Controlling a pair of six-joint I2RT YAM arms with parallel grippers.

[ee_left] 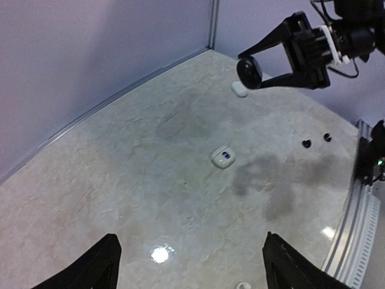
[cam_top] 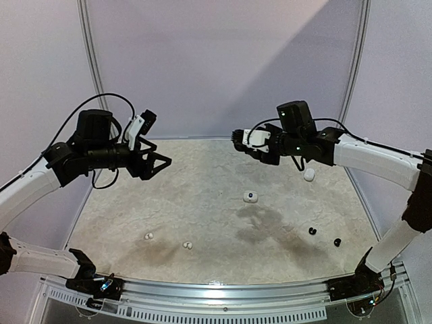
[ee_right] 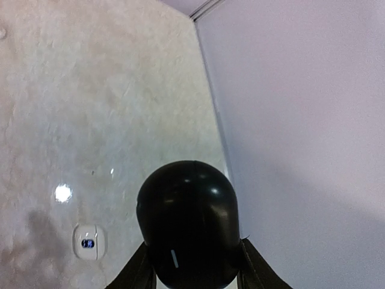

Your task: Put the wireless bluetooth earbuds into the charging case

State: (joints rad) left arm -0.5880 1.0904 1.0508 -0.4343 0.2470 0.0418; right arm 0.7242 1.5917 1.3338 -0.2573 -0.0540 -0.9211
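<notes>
1. Right gripper (ee_right: 191,250) was clamped on a glossy black pebble-shaped case (ee_right: 186,211), which it held in the air over the far part of the mottled beige tabletop (cam_top: 202,169).
2. Left gripper (ee_left: 191,238) hung above the table toward 9 o'clock, its jaws spread wide with nothing between them.
3. A small white rounded case (cam_top: 250,196) lay near the table's centre with a dark blue patch on its top face. Whether its lid was up could not be told.
4. A plain white pebble-shaped case (cam_top: 309,175) lay on the table at 2 o'clock from the rounded one, well apart.
5. Two black earbuds (cam_top: 312,231) (cam_top: 337,241) lay loose and near each other at 4 o'clock from the centre.
6. White earbuds sat at 7 to 8 o'clock: a single bud (cam_top: 148,236), and near it a white clump (cam_top: 187,245) too small to count.
</notes>
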